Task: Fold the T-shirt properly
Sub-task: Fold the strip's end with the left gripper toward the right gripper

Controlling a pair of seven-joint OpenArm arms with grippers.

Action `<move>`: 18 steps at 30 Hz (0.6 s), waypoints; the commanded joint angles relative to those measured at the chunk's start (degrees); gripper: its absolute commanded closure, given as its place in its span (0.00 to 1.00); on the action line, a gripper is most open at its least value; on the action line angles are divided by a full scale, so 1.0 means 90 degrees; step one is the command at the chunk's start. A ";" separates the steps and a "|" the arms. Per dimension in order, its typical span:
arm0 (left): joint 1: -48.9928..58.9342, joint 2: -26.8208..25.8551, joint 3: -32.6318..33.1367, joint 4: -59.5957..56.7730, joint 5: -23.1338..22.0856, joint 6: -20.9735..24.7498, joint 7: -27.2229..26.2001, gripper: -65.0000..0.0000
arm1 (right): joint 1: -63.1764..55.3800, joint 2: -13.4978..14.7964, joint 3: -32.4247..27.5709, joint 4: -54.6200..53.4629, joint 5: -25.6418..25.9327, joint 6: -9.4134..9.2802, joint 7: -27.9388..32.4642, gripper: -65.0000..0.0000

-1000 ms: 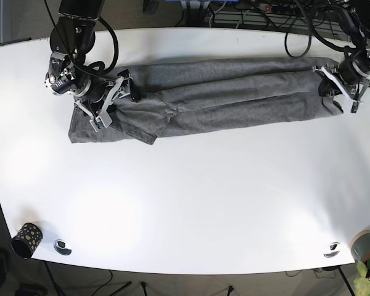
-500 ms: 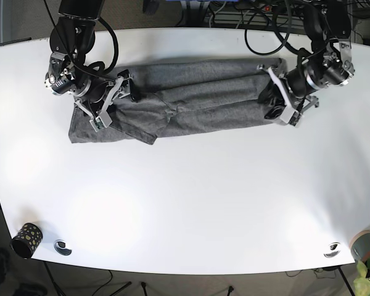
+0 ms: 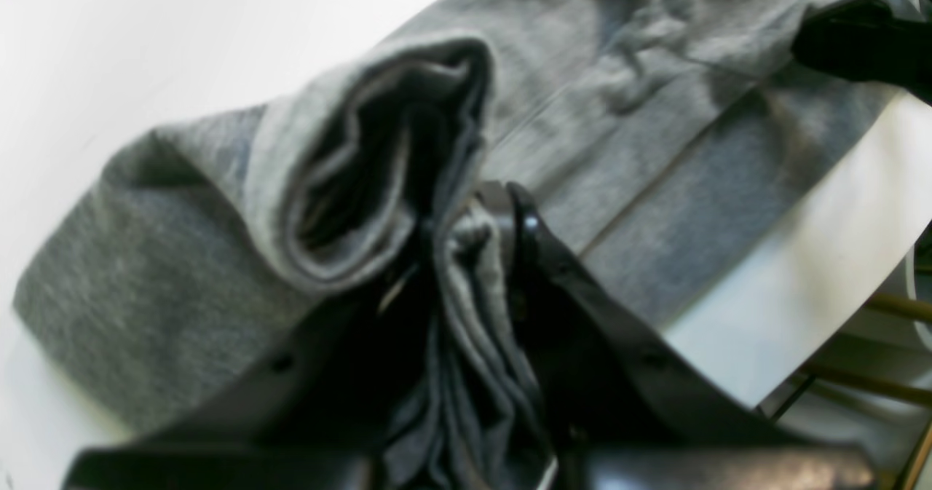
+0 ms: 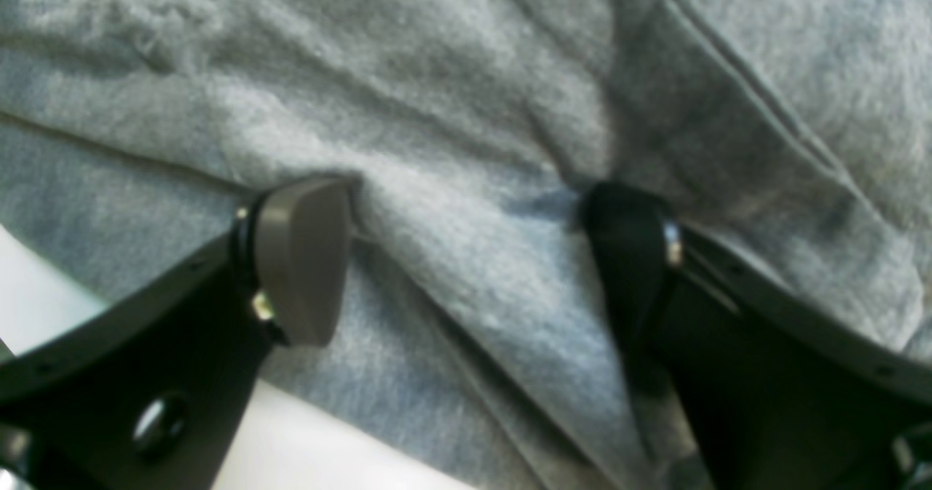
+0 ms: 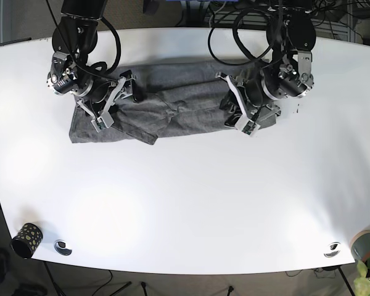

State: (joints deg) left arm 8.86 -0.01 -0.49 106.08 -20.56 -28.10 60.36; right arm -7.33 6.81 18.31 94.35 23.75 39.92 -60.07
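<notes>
Since the picture a second ago, the left gripper [image 5: 242, 114] has carried the shirt's [image 5: 172, 102] end from one side of the tabletop [image 5: 185, 203] toward the middle; half a second ago it was only partway across. The shirt now spans a shorter stretch, doubled over at the left gripper. The right gripper [image 5: 108, 102] and the other end of the shirt have not moved.

Left wrist view: left gripper [image 3: 470, 220] fingers [image 3: 520, 217] closed tight on a bunched wad of grey shirt [image 3: 619, 111], several layers pinched between them. A rolled fold of fabric stands open just beside the fingers. Bare tabletop [image 3: 823, 257] shows past the hem.

Right wrist view: right gripper [image 4: 466, 220] fingers [image 4: 302, 250] spread wide, both tips pressing down into the shirt [image 4: 466, 75], a ridge of cloth rising between them. Nothing pinched.

Shirt lies on the far half of the tabletop, long axis left to right, a loose corner hanging toward the near side under the right gripper.

Near edge: a dark patterned cup [image 5: 26, 239], a small round fitting [image 5: 63, 247], another fitting [image 5: 332, 250], a pot with a plant [image 5: 367, 250]. All well apart from the shirt. Cables [image 5: 259, 9] run behind the far edge.
</notes>
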 commanded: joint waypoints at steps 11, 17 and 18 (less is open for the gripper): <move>-0.0052 -0.0013 0.0421 0.0115 0.0247 0.0040 -0.0128 0.47 | 0.0058 0.0010 0.0003 0.0081 0.0062 0.0009 0.0008 0.25; -0.0140 0.0241 0.0792 0.0154 0.0238 0.0021 -0.0137 0.38 | 0.0058 0.0010 0.0003 0.0081 0.0062 0.0009 0.0008 0.25; -0.0179 0.0241 0.0890 0.0174 0.0228 0.0011 -0.0128 0.38 | 0.0058 0.0010 0.0003 0.0081 0.0062 0.0009 0.0008 0.25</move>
State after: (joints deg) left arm 8.49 1.41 5.63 106.13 -16.73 -27.44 60.47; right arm -7.33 6.63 18.31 94.35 23.75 39.90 -60.07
